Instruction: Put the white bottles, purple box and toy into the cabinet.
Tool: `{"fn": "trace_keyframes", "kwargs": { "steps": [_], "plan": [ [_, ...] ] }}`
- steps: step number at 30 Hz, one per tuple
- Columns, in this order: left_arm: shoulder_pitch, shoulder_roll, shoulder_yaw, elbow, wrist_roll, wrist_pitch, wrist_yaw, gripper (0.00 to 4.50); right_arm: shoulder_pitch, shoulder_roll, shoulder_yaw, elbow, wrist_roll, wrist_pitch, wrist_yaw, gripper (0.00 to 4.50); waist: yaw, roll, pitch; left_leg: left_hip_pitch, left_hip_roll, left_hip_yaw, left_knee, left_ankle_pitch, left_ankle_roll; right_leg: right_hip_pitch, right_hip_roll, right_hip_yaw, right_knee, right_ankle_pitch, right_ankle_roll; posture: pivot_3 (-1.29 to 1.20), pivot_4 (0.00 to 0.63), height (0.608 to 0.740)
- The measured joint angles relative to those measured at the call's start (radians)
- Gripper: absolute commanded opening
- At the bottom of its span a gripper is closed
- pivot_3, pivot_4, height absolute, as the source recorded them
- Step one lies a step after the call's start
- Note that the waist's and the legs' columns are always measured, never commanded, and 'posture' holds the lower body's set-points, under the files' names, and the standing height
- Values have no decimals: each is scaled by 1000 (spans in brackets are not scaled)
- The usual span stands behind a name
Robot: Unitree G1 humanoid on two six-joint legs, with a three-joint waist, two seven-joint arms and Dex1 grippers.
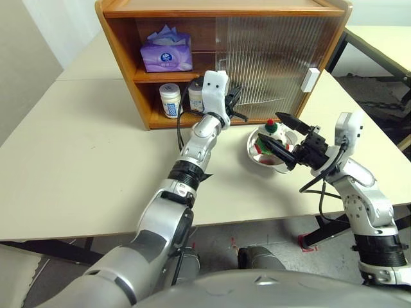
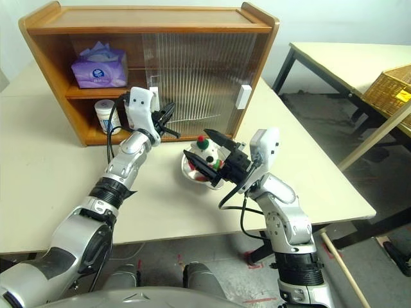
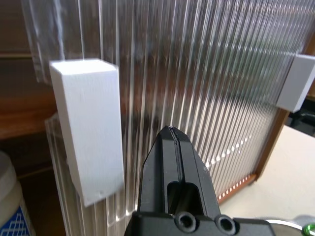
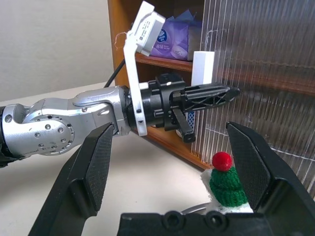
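One toy (image 1: pixel 272 130) remains in its bowl (image 1: pixel 257 151); we press our closed left gripper (image 2: pixel 168 119) against the cabinet's door handle (image 3: pixel 88 128) while our right gripper (image 1: pixel 287 139) gapes around the toy.

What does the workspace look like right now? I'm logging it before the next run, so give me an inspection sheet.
Surface: pale table, a second one abutting behind.
Job's things: purple box on the cabinet's upper shelf; two white bottles on the lower shelf; toy in a steel bowl.
Clutter: nothing seen.
Grippers: left gripper shut, at the ribbed door by a white handle; right gripper open, toy between its fingers.
Cables: black wrist cables on both arms.
Surroundings: wicker basket on a side table.
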Motion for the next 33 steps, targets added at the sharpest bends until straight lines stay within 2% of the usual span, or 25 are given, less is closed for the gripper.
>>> {"fn": "trace_keyframes", "kwargs": {
  "steps": [7,13,20,33],
  "plan": [
    [23,-13,-4,-40,39,-12,86,16,2,1,0,0,0,0,-1,4500,-2,0,1,0,0,0,0,0,0,0,0,0,-1,0,0,-5,74,740],
    [123,-7,-6,-202,62,17,139,16,3,2,0,0,0,-1,-1,4500,-5,1,1,0,0,1,0,0,1,0,0,0,-1,0,0,3,78,740],
    [164,16,-5,-303,88,73,186,16,2,3,1,1,0,-1,0,4500,-6,1,2,0,0,1,0,-1,0,0,0,0,-2,0,0,13,78,740],
    [175,23,7,-329,102,117,293,16,-3,3,1,14,0,-5,10,4500,-10,1,2,1,0,1,0,-1,0,0,0,0,-1,0,0,17,74,740]
  ]
}}
